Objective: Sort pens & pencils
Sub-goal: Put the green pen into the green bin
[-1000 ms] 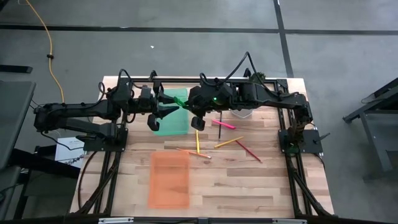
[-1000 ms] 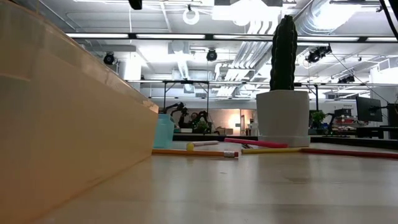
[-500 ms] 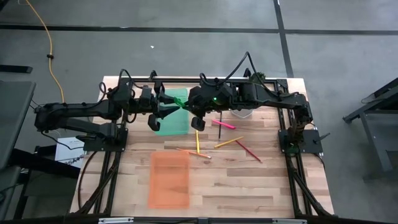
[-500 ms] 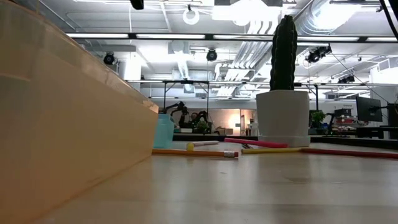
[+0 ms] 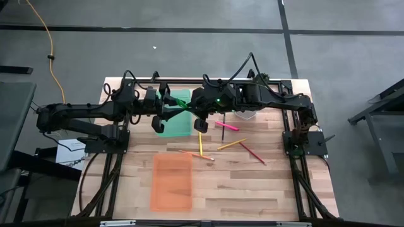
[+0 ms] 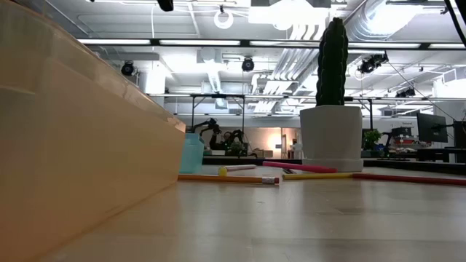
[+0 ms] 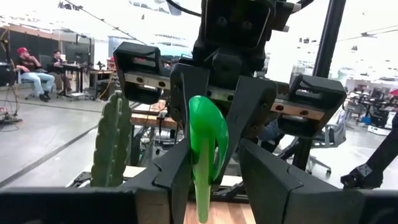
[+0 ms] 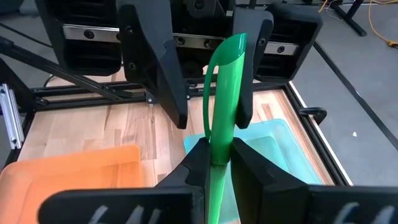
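Two grippers are meeting over the teal bin [image 5: 173,120] at the back of the table [image 5: 252,183]. The right gripper [image 8: 215,163] is pinching the green pen [image 8: 222,99] near one end, its fingers pressed against the smooth, glossy barrel. The left gripper [image 5: 169,110] is standing spread, its dark fingers [image 8: 155,59] lying either side of the pen's other end, apart from it. On the pale wooden boards beside the bins are lying a magenta pen [image 5: 226,125], a yellow pen [image 5: 200,144] and the thin pencils: a yellow-orange pencil [image 5: 231,144], a red pencil [image 5: 252,152] and an orange pencil [image 5: 196,155]. An orange translucent bin [image 5: 172,183] is sitting nearer the front. A potted cactus [image 6: 332,109] is standing behind, under a bright workshop ceiling.
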You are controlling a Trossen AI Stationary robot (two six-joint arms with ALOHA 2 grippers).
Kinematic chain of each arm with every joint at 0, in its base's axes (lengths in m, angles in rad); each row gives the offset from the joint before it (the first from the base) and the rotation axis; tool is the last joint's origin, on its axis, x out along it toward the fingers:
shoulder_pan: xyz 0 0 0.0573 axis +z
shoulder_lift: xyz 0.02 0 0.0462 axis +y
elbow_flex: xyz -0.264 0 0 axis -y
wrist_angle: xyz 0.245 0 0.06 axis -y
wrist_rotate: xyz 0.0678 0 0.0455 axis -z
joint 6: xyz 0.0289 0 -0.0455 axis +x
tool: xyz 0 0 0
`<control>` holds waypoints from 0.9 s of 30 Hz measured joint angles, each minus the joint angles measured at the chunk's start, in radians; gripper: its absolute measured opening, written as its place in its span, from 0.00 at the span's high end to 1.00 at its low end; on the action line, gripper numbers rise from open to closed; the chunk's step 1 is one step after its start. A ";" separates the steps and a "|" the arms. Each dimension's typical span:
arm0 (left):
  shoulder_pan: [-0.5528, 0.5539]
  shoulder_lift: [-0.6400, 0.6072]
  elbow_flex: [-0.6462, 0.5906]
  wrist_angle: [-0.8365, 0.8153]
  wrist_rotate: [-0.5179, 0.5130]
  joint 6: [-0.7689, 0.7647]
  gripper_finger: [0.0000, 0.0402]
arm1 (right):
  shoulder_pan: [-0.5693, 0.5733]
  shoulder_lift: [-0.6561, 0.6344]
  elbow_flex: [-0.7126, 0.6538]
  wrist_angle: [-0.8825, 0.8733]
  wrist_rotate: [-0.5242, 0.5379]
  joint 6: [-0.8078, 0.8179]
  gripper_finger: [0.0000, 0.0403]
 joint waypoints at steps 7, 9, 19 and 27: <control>0.000 0.000 0.000 0.000 -0.002 0.001 0.71 | 0.000 0.000 0.000 -0.001 0.000 0.000 0.93; 0.000 0.000 0.000 0.000 -0.004 0.003 0.74 | 0.000 0.000 0.000 -0.001 0.000 0.000 0.93; 0.000 0.000 0.000 -0.001 -0.006 0.013 0.89 | 0.000 0.000 0.000 -0.001 0.000 0.000 0.93; 0.000 0.000 0.000 -0.001 -0.004 0.011 0.85 | 0.000 0.000 0.000 -0.001 0.000 0.000 0.93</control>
